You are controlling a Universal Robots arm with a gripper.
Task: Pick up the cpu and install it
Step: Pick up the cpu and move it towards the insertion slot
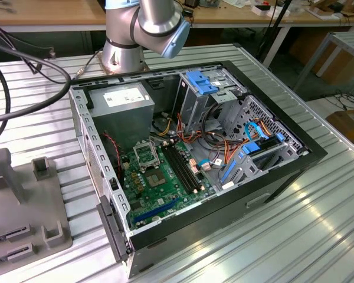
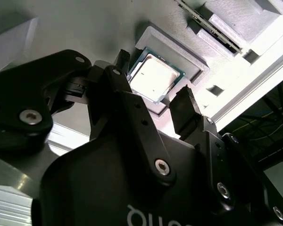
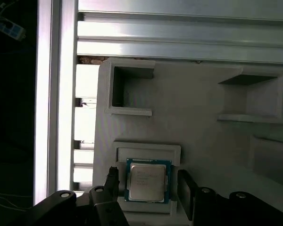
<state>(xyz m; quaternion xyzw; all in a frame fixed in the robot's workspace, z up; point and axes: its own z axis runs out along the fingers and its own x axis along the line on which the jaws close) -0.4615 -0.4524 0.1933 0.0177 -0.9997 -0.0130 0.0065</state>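
- the gripper (image 2: 152, 80) hung over a grey holder (image 3: 193, 117) with its jaws part open, 1 black finger (image 2: 120, 66) to each side of the cpu (image 2: 154, 76).
- the cpu lay squarely between the jaws, flat, with its pale silver top facing up and a thin green rim showing round it in both wrist views.
- in the first wrist view a sliver of holder showed between each finger and the nearest edge of the chip, so the jaws stood just beside it without touching (nothing was gripped).
- the chip sat in a shallow square recess (image 3: 147, 149) of the holder, whose raised border ran just beyond the tips of the jaws.
- farther beyond the jaws, 2 box-shaped pockets (image 3: 129, 89) stood up from the same holder, 1 off to each side.
- past the holder's far edge ran the ribbed aluminium table (image 3: 179, 37).
- in the exterior view an open computer case (image 1: 253, 224) lay on that table, with a green motherboard (image 1: 165, 194) inside it.
- the motherboard's socket (image 1: 146, 154), dark with a silver frame, sat beside the long black memory slots (image 1: 183, 168).
- the socket was well apart from the grey holder, which stood outside the case at the exterior view's left.
- the arm (image 1: 156, 23), silver with a blue cap, rose behind the case.
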